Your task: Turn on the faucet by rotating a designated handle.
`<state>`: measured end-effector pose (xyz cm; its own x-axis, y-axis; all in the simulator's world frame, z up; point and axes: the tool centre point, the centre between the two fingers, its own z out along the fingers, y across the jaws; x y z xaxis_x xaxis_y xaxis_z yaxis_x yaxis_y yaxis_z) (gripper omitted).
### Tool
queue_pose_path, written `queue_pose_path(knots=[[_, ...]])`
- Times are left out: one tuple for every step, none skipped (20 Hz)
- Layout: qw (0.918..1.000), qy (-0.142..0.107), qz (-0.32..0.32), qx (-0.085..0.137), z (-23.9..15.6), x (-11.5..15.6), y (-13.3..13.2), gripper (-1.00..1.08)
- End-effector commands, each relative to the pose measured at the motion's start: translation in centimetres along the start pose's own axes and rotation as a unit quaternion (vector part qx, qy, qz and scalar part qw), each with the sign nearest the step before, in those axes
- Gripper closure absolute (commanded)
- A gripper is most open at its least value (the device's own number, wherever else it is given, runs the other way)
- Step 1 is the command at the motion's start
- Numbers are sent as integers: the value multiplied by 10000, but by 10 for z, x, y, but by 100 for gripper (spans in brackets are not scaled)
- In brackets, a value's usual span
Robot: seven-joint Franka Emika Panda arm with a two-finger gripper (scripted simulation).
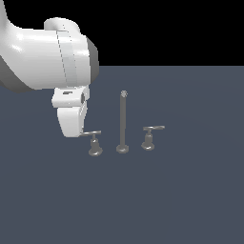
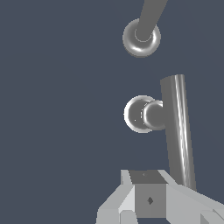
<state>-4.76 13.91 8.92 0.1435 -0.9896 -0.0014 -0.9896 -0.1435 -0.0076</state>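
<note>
Handle: the lever handle [image 1: 95, 143] stands on the surface [image 1: 181, 200], at the exterior view's left of the spout [image 1: 123, 124].
My end effector [image 1: 80, 131]: at the lever's free end, seemingly touching it.
Fingers: I cannot tell whether apart or together.

We see the faucet [image 1: 123, 125] as a small grey metal set standing on the dark floor: a tall thin upright spout [image 1: 123, 119] on a round base, flanked by two lever handles. The designated handle [image 1: 94, 141], on the exterior view's left, has a bell-shaped base and a long, flat, straight lever bar [image 2: 178, 131] lying level. The bar's outer end sits right at the fingers [image 2: 148, 199]; contact is unclear. The spout stands beyond the handle from the fingers.
</note>
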Motion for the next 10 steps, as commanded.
queue_pose_path(knots=[[10000, 0, 0, -4, 0, 0, 4, 108], [10000, 2, -4, -9, 0, 0, 7, 108], [10000, 2, -4, -9, 0, 1, 11, 108], [10000, 2, -7, -13, 0, 1, 14, 108], [10000, 3, -11, -16, 0, 1, 18, 108], [10000, 3, -11, -16, 0, 2, 21, 108], [10000, 4, -14, -20, 0, 2, 25, 108], [10000, 5, -17, -23, 0, 2, 28, 108], [10000, 5, -17, -23, 0, 2, 32, 108], [10000, 5, -21, -28, 0, 2, 36, 108]])
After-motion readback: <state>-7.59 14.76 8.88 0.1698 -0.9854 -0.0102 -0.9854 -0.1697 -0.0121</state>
